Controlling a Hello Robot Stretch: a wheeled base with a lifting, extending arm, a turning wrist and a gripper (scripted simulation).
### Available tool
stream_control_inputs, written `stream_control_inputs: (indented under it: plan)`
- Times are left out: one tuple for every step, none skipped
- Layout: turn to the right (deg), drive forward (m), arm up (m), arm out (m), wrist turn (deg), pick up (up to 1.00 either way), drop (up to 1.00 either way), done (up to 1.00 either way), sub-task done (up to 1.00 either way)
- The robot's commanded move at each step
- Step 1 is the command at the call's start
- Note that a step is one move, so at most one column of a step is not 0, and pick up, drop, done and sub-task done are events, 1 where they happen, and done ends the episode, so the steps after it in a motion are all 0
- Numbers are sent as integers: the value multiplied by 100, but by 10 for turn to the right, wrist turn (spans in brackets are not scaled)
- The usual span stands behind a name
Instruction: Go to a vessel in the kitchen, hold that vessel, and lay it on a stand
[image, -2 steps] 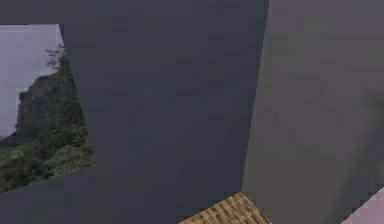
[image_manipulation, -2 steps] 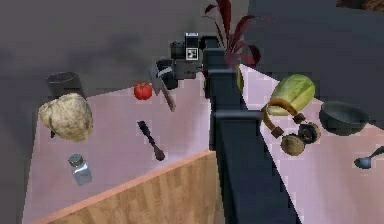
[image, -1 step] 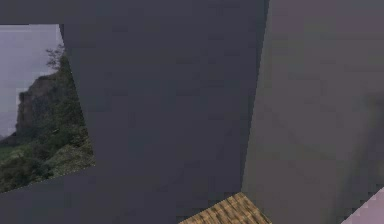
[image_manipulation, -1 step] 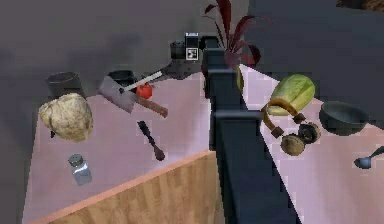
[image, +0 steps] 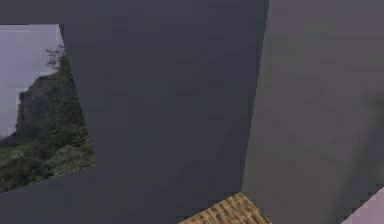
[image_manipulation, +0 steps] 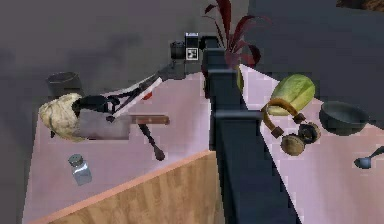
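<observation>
Pink desk: one, wood-sided, is carrying the things at arm height, so the arm can be working across it from the side.
Grey vessel: one cup-like pot is standing upright near the desk's far corner, at the arm side view's left, just beyond a cream lump. It is probably the task's vessel, since the claw is pointing that way.
Claw: it is reaching leftward from the dark arm and ending near the cream lump and a grey slab. With things lying behind it, I cannot tell whether it is holding anything.
Dark bowl: one is sitting right of the arm, well apart from the claw; a second possible vessel.
Long tools: two are lying flat, a brown-handled cleaver whose blade is the slab, and a dark one.
Singles: one spoon, one shaker, one pair of headphones and one red-leaved plant.
Grey wall: it is facing the forward view closely, suggesting the base is standing side-on to the desk.
</observation>
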Motion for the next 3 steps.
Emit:
stream_control_inputs:
  plan:
    - [0,0,0,0,-270,0,0,0,0]
    - [0,0,0,-42,0,0,0,0,0]
    - [-450,0,0,0,0,0,0,0,0]
